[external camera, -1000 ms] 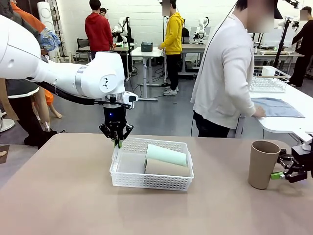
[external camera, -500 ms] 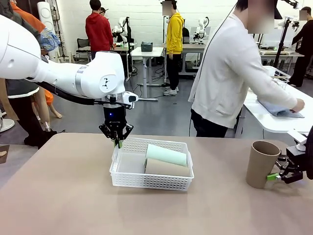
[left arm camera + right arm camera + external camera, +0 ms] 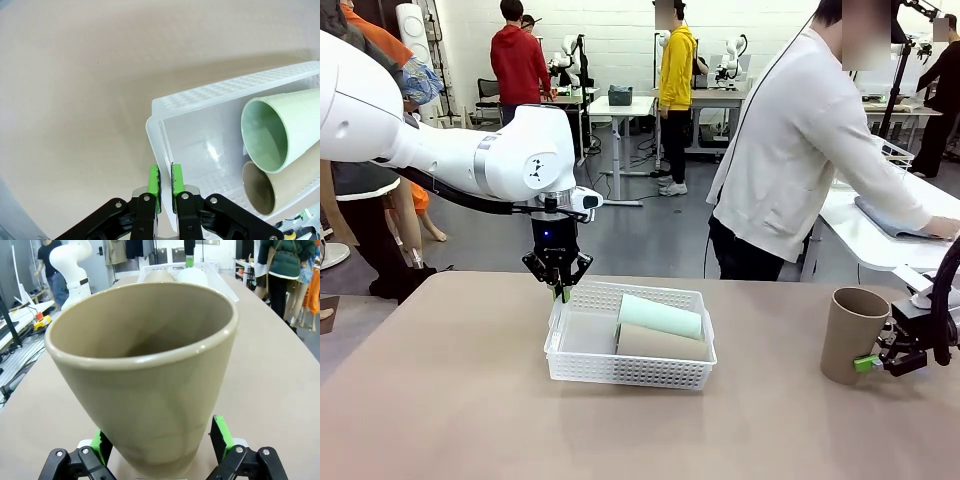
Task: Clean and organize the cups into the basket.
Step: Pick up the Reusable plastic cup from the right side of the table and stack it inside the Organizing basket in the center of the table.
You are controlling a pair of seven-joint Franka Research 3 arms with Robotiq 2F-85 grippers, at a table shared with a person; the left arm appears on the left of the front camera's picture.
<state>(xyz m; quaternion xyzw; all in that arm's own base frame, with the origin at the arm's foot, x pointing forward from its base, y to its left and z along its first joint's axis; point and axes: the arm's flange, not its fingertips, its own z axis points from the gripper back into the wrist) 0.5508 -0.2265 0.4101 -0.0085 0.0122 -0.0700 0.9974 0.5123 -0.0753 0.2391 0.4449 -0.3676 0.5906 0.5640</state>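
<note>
Front view: we look across a tan table (image 3: pixel 450 400) at a person (image 3: pixel 790 160) who leans away toward a side table.
Left tool (image 3: pixel 560 292): it points straight down at the far left corner of the white basket (image 3: pixel 620 368). Its green pads are drawn almost together on the thin corner wall. In its wrist view the wall's edge runs up between the pads, so we judge it is pinching the basket to steady it.
Inside the basket: a mint-green cup (image 3: pixel 660 317) and a lying tan cup (image 3: pixel 660 343) rest side by side, just beyond the left tool's fingers. Their open mouths face that tool.
Right tool (image 3: pixel 870 363): its jaws are spread wide and held low by the table. One pad sits on each side of the base of the standing tan cup (image 3: pixel 853 335). In its wrist view a sliver of space shows at the right pad only, so the cup is bracketed, not yet held.
Change over the last second: the right tool has slid in from just beside the cup until its pads flank the base. The cup has shifted slightly toward the basket. The left tool and the basket have not moved, and the person has bent further away.
Meaning for the task: two cups are stowed and the third is lined up for a grasp. We expect closing on its base comes next, then a carry to the free space in the basket. A low grip on a tall cup could let it tip.
</note>
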